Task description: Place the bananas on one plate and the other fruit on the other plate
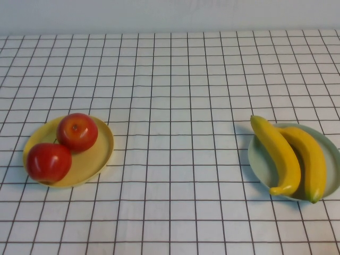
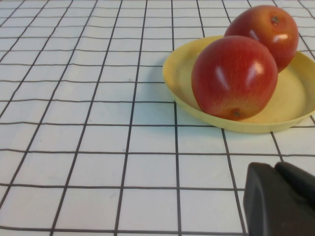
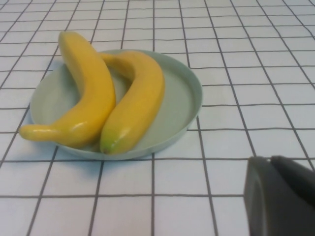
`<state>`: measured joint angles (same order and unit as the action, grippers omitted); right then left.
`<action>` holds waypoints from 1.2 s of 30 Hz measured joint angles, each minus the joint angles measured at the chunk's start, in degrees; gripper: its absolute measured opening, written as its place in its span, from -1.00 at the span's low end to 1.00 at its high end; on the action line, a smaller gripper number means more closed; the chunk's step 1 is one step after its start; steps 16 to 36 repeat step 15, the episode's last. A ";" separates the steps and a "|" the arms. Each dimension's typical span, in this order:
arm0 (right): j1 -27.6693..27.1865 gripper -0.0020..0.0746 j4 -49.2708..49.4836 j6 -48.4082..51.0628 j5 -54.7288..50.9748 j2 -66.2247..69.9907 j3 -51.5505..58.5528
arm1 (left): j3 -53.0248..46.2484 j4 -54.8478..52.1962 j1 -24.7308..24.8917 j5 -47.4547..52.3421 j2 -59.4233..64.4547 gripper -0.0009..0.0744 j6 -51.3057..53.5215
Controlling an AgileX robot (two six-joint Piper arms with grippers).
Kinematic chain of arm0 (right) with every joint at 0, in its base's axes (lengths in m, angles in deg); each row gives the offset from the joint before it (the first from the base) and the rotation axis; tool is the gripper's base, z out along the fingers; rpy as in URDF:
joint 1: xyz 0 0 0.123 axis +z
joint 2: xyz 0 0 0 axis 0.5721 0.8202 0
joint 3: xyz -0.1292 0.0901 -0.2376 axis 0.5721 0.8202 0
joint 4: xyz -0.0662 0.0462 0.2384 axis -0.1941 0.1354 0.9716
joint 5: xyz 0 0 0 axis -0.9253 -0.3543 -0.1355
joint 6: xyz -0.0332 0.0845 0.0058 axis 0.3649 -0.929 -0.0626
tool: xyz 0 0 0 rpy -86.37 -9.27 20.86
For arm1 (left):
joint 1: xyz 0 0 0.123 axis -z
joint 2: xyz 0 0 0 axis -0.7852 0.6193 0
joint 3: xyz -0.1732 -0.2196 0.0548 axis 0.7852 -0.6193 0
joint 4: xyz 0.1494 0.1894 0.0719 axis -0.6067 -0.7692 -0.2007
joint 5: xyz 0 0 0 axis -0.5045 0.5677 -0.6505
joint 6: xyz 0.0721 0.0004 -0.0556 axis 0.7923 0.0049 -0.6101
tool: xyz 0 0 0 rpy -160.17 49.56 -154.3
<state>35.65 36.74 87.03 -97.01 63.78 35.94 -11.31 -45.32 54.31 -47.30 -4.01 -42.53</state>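
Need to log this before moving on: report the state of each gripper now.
Left gripper: shut, holding nothing, back from the yellow plate with the apples.
Right gripper: shut, holding nothing, back from the blue-green plate with the bananas.

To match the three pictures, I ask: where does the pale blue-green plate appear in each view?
High view: blue-green plate at the table's right side, holding two bananas.
Left wrist view: not in it.
Right wrist view: plate left of centre; the right gripper, shut, shows at the lower corner.
Shared landmark: the bananas.
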 joint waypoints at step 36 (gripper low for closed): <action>1.20 -0.99 1.46 0.00 0.00 0.00 0.00 | 0.00 0.00 0.00 0.00 0.00 -0.99 0.00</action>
